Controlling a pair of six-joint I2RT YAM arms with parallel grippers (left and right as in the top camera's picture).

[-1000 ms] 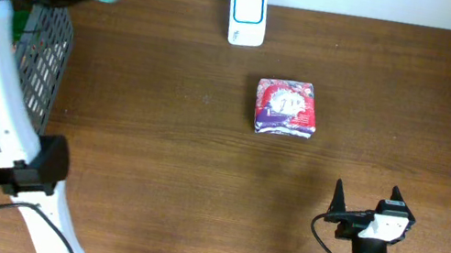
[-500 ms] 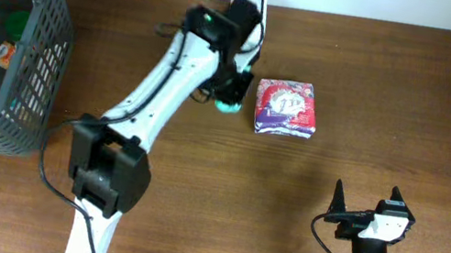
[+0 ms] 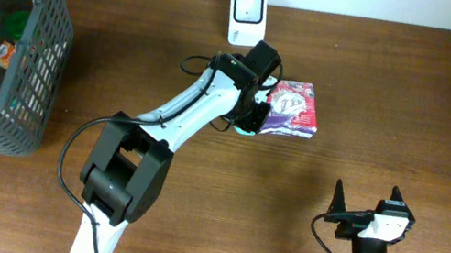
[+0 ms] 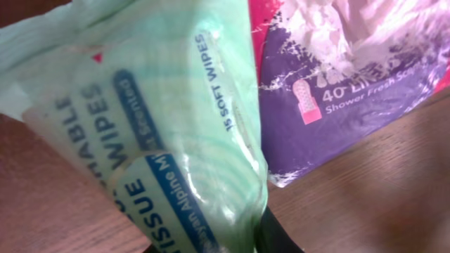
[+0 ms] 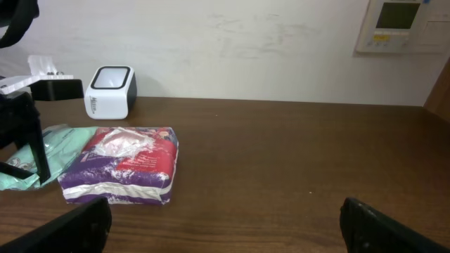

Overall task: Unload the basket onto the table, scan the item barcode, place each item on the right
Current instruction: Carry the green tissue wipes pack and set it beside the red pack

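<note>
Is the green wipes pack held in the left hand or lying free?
Held: left hand shut on the green wipes pack, which fills its wrist view.

On my left stands a grey plastic basket [image 3: 45, 67], its mesh walls upright. In it I see a green thing [image 3: 17, 19] and a small orange one [image 3: 3, 56], both too small for me to name. The brown wooden table [image 3: 414, 113] runs back to a pale wall [image 5: 246, 49]. A purple pack [image 3: 295, 111] lies flat on the table, red and white across its top face. Up close I read "40" and "Shower Fresh" on its purple side. High on the wall, to my right, hangs a beige panel [image 5: 402, 27] with a small screen.
</note>
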